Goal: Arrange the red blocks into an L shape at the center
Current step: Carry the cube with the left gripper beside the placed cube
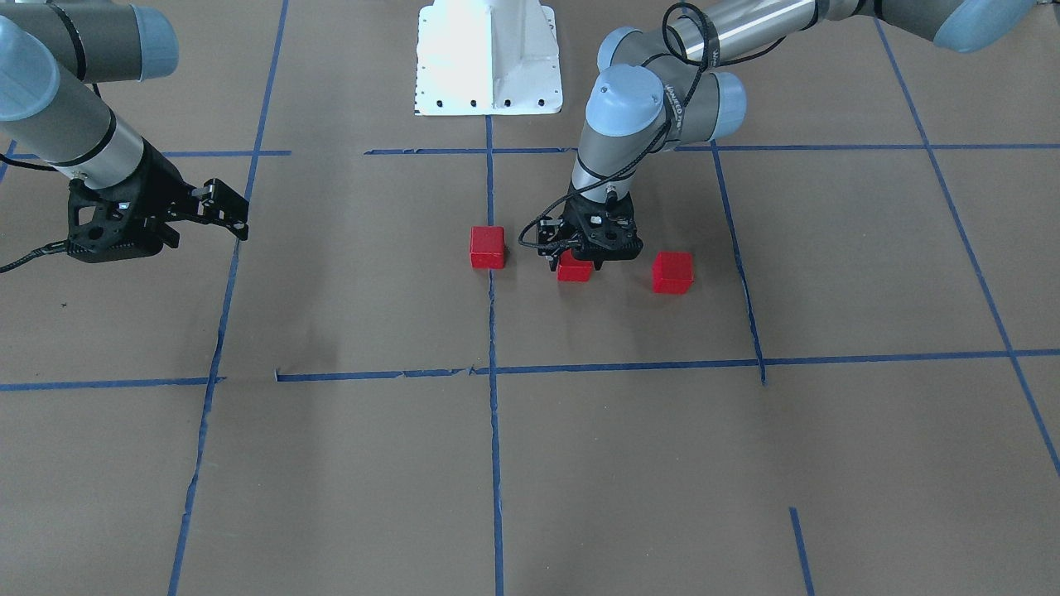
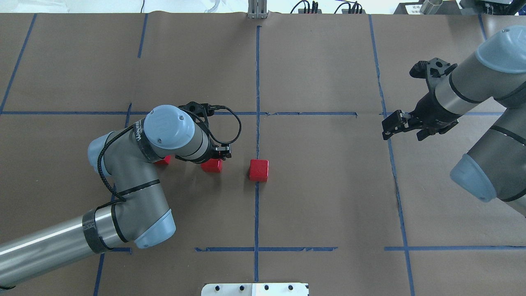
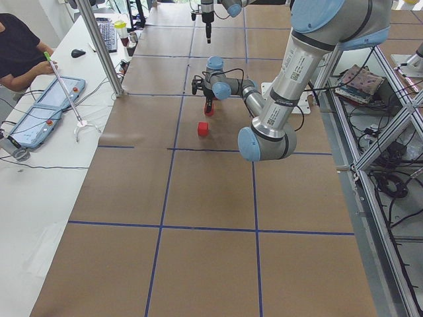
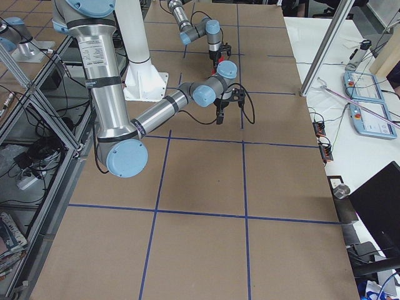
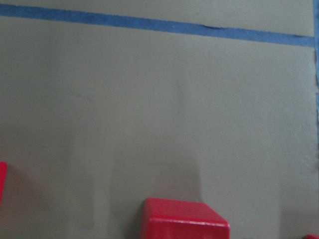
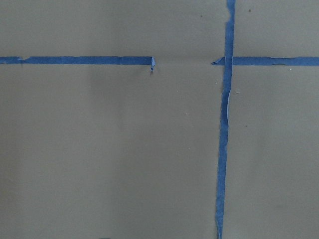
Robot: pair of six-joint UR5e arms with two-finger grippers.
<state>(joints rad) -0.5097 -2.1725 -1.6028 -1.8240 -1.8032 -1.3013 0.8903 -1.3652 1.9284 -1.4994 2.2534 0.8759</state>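
Nearest the robot, three red blocks in a row: the first block on the blue tape line splitting the centre, the second block left of it, the third block farther left. The left gripper sits down over the second block; jaws pinching or not, I cannot tell. Danger: an off-centre grip could twist it or knock the first block askew. Farther out right, the right gripper hangs, jaws spread, empty. Two grippers.

One camera looks down from behind my shoulders; another faces me from twelve o'clock. Both share the red blocks. Two more watch from nine and three o'clock. My wrist cameras sit close over the paper.
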